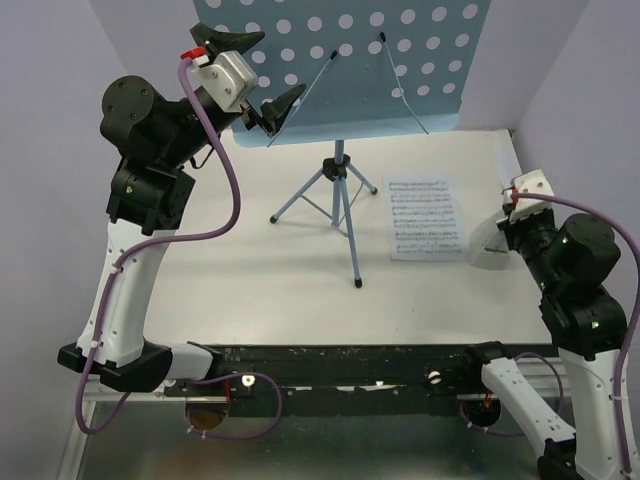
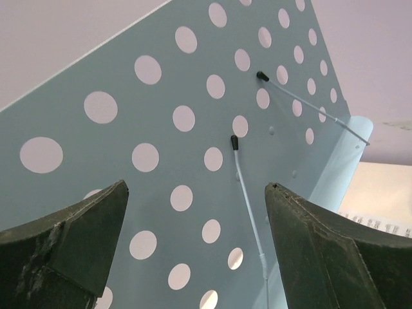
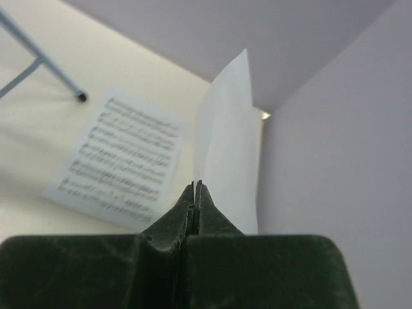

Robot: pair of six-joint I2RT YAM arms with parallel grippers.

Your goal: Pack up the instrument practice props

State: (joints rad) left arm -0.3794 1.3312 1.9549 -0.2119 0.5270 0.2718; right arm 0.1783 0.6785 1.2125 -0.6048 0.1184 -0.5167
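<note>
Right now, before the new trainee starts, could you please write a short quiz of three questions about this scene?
1. True or false: the left tool stands open, facing the perforated tray.
2. What is the right tool shut on? A) a wire holder B) an upright white page C) nothing
3. In a few words: where does the printed sheet lie?

Key: 1 true. 2 B. 3 Flat on the table, beside the tripod legs, on the right arm's side.
</note>
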